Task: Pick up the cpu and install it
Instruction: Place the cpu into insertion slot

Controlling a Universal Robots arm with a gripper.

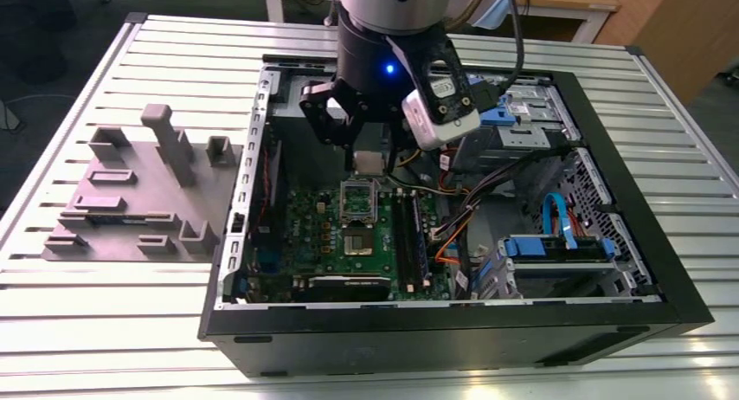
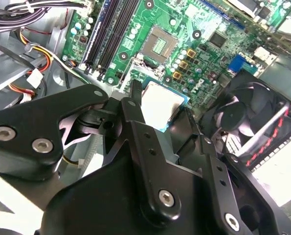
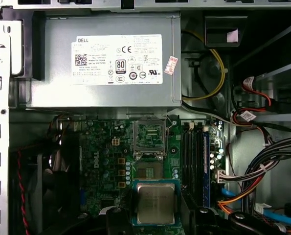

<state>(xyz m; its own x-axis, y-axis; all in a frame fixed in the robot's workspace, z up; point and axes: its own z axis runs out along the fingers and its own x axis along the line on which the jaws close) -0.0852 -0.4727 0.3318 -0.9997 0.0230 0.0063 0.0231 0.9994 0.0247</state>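
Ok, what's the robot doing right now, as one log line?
gripper: shut on the cpu | cpu: held above the motherboard in the computer case | install: not yet done

— From where do we see the exterior view?
— From high up, off the arm, tilted down into the open computer case.
— And our wrist views?
— Both sit close over the motherboard: the first faces it squarely, the second slants. We share the cpu and socket in both.
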